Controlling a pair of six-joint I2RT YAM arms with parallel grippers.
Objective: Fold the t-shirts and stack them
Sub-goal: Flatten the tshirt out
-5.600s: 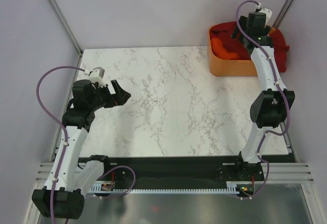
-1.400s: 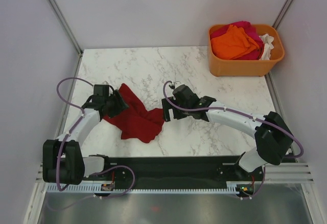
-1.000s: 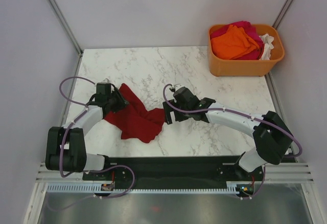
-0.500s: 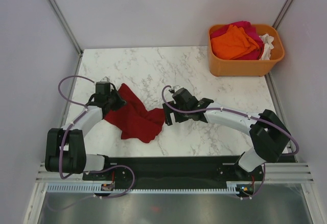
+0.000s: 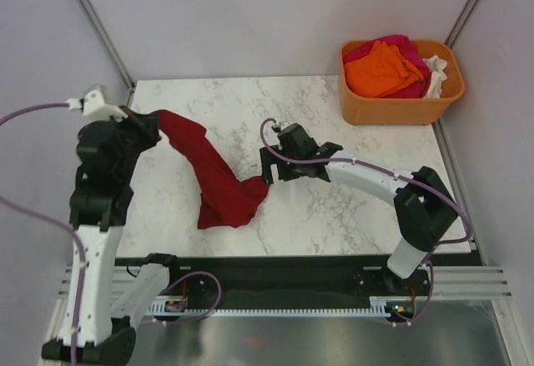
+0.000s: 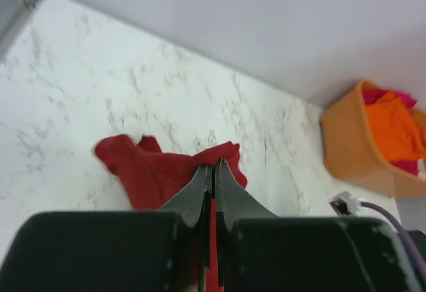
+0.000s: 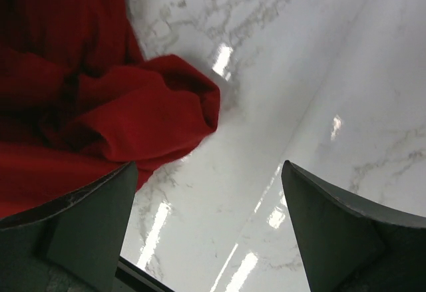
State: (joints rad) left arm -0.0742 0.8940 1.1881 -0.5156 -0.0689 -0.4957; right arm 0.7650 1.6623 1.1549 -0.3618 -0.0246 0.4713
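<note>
The dark red t-shirt lies bunched on the marble table. One end of it is stretched up and to the left. That end is pinched in my left gripper, which is raised above the table's left side. In the left wrist view the left gripper is shut on a strip of the red t-shirt. My right gripper hovers low at the shirt's right edge. It is open in the right wrist view, with bare marble between its fingers and the red cloth just ahead to the left.
An orange tub stands at the back right corner, holding a bright orange t-shirt, a magenta one and a white one. The left wrist view also shows the tub. Grey walls enclose the table.
My left gripper shut on the shirt's left end, then rose up and back to the left, drawing the cloth into a long band. The right gripper stayed open beside the shirt.
</note>
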